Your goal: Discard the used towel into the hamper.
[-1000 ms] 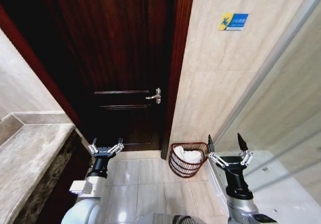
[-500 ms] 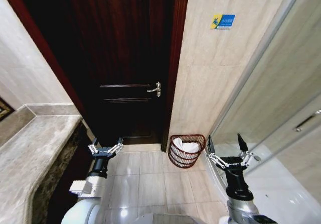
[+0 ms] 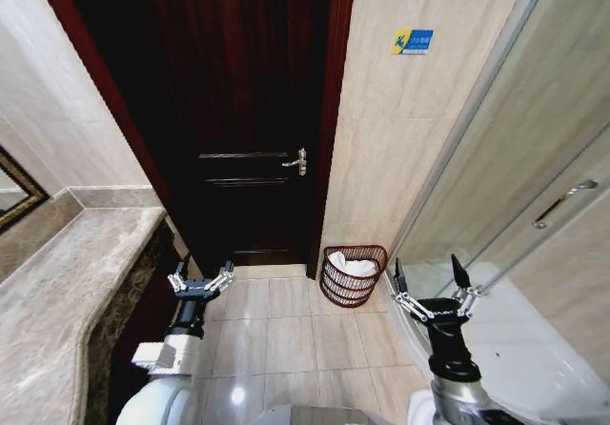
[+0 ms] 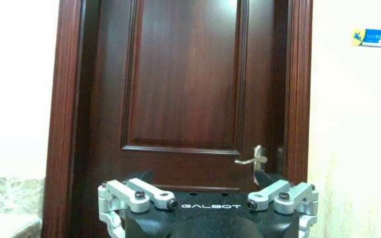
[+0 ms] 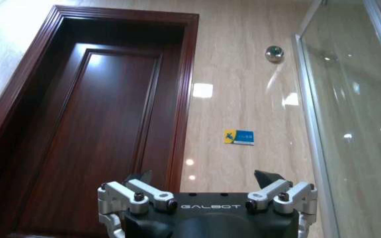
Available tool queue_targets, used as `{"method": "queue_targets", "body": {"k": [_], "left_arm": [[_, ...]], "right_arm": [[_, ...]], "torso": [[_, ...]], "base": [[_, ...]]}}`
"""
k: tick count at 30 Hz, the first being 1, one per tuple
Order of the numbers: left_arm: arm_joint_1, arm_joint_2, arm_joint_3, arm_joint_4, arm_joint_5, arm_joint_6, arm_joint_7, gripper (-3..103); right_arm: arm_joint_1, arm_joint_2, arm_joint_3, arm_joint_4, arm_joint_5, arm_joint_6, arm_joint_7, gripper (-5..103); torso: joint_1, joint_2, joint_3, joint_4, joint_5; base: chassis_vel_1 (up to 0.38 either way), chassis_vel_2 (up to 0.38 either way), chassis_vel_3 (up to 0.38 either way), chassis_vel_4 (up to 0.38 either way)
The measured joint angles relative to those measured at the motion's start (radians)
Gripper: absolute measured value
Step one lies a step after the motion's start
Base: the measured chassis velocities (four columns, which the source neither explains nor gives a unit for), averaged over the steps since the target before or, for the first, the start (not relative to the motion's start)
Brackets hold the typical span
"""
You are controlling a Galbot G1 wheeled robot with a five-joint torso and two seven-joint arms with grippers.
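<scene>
The hamper [image 3: 351, 282], a small dark red-brown wire basket, stands on the tiled floor against the beige wall, just right of the door frame. A white towel [image 3: 355, 267] lies inside it, showing above the rim. My left gripper [image 3: 201, 280] is held up over the floor to the hamper's left, open and holding nothing; in the left wrist view it [image 4: 204, 176] faces the door. My right gripper [image 3: 429, 282] hangs to the hamper's right, nearer to me, open and holding nothing; in the right wrist view it [image 5: 204, 176] points up at the wall.
A dark wooden door [image 3: 248, 111] with a metal handle [image 3: 296, 161] stands shut ahead. A marble counter [image 3: 67, 282] runs along the left below a framed mirror [image 3: 14, 196]. A glass shower enclosure [image 3: 534, 206] fills the right. Pale floor tiles [image 3: 286, 330] lie between.
The whole head view has shifted: the camera has pulled back, so the hamper looks smaller and farther. Both grippers stay open in the same pose.
</scene>
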Motion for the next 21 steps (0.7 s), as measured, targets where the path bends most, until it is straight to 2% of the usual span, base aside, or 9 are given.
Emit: {"method": "queue_targets", "body": {"k": [6, 21], "left_arm": [[0.0, 0.0, 0.0, 0.0, 0.0, 0.0, 0.0, 100], [0.0, 0.0, 0.0, 0.0, 0.0, 0.0, 0.0, 100]], "right_arm": [[0.001, 0.005, 0.011, -0.016, 0.001, 0.016, -0.012, 100], [0.001, 0.01, 0.017, -0.03, 0.0, 0.029, -0.014, 100]], "torso": [[0.0, 0.0, 0.0, 0.0, 0.0], [-0.001, 0.0, 0.0, -0.0001, 0.0]], "base": [[-0.048, -0.011, -0.03, -0.063], [-0.091, -0.093, -0.089, -0.072]]}}
